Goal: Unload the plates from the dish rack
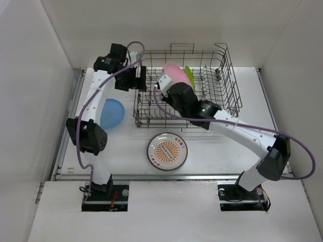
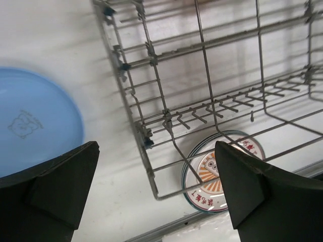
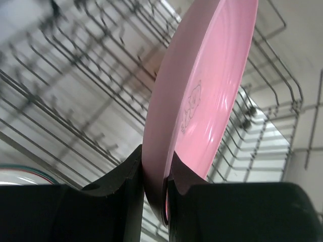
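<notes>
My right gripper is shut on the rim of a pink plate and holds it on edge above the grey wire dish rack. A lime-green plate stands in the rack right behind it. A blue plate lies on the table left of the rack. A white plate with dark rim and printed centre lies in front of the rack. My left gripper is open and empty, above the rack's left end.
White walls close in the table on the left, back and right. The table's near edge runs just in front of the printed plate. My right arm reaches across the rack's front right corner.
</notes>
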